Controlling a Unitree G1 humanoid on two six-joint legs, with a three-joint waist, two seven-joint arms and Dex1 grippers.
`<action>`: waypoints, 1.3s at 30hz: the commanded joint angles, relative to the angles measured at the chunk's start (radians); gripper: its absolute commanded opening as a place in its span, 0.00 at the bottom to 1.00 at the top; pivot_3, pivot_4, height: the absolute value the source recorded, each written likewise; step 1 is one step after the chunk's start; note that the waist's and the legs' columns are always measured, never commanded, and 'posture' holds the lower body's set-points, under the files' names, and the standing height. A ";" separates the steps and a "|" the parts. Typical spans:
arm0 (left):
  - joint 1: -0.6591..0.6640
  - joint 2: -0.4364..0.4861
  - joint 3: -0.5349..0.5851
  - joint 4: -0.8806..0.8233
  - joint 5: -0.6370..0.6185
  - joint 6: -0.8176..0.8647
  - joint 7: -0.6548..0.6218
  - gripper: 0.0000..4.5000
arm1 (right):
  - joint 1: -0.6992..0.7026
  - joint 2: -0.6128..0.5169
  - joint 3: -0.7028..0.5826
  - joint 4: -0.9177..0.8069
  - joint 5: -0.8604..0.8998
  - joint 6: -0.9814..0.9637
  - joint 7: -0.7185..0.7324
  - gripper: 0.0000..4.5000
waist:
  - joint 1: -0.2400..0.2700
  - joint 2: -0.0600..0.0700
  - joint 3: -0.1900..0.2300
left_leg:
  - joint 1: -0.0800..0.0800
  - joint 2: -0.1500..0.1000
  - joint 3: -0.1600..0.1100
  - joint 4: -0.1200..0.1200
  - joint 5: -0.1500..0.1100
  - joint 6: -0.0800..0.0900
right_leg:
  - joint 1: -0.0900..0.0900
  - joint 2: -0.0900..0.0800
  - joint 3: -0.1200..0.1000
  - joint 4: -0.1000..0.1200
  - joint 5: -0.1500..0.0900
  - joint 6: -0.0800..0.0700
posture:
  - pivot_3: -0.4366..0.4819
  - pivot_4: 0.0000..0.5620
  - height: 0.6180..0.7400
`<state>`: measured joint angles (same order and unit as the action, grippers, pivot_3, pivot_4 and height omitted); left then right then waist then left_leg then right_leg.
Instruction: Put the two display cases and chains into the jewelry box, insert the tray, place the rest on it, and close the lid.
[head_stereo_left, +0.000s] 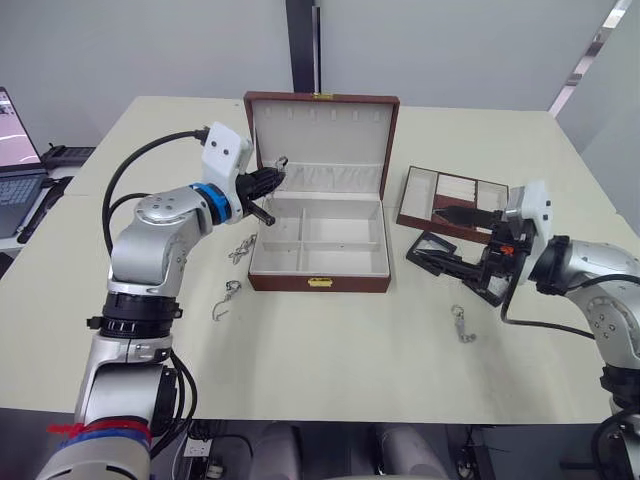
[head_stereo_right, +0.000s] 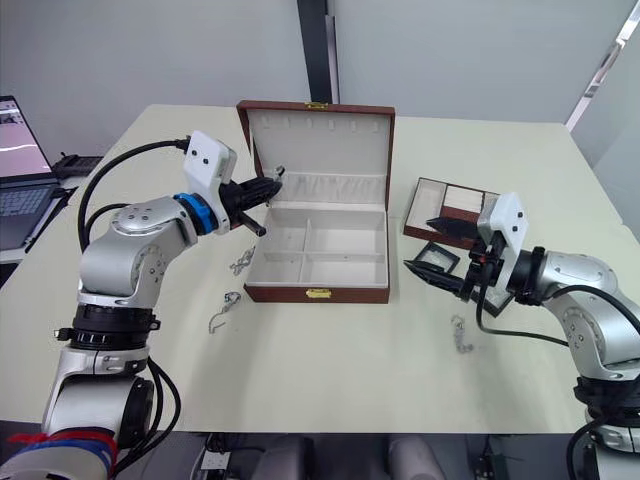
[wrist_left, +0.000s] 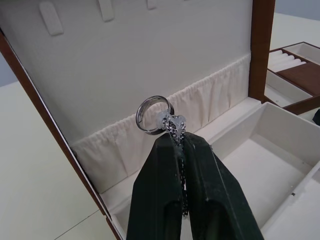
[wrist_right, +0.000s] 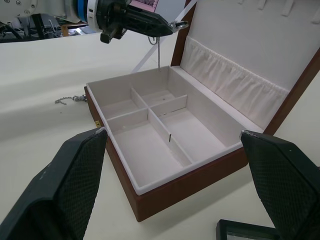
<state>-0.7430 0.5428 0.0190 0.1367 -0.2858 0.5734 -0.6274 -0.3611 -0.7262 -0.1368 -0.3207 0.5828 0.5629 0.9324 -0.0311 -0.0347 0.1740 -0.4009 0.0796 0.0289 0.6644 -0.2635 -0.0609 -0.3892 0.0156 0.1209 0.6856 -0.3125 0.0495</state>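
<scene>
Left gripper (wrist_left: 181, 131) jaws clamped on chain (wrist_left: 176, 131), ring end poking out past tips, rest hanging down over back-left compartment of open jewelry box (head_stereo_left: 318, 284), lid (head_stereo_left: 321, 135) upright behind. Right gripper (head_stereo_right: 436, 252) jaws spread wide, nothing between, well above display case (head_stereo_right: 437, 257) on counter (head_stereo_left: 330, 370) R of box, just in front of tray (head_stereo_left: 452, 203). Three more chains on counter: two L of box, one front-R.

Jewelry box (head_stereo_left: 318, 245) open – lid (head_stereo_left: 322, 135) upright, empty
</scene>
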 joint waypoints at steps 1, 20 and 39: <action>0.002 -0.018 -0.010 0.002 0.021 -0.031 0.008 0.01 | 0.004 -0.012 -0.034 -0.041 0.029 0.007 -0.008 1.00 | 0.000 0.000 0.000 | 0.000 0.000 0.000 0.000 0.000 0.000 | 0.000 0.000 0.000 0.000 0.000 0.000 | 0.48 0.27 1.00; 0.059 -0.075 -0.003 -0.013 0.043 -0.017 0.042 0.12 | -0.032 -0.020 -0.011 -0.010 0.033 0.009 0.003 1.00 | 0.001 0.000 0.000 | -0.001 0.000 0.000 0.000 0.000 0.000 | 0.000 0.000 0.000 -0.001 0.000 0.000 | 0.48 0.27 1.00; 0.096 -0.078 -0.014 -0.170 -0.061 0.055 -0.057 1.00 | -0.027 -0.025 -0.018 -0.006 0.036 0.013 0.006 1.00 | 0.001 0.000 0.000 | -0.001 0.000 0.000 0.000 0.000 0.000 | 0.000 0.000 0.000 -0.002 0.000 0.000 | 0.48 0.27 1.00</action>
<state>-0.6405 0.4548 -0.0034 0.0171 -0.3183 0.6215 -0.6657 -0.3753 -0.7372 -0.1343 -0.3159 0.6108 0.5842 0.9359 -0.0305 -0.0347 0.1740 -0.4015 0.0797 0.0286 0.6644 -0.2635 -0.0610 -0.3888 0.0154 0.1208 0.6841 -0.3124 0.0496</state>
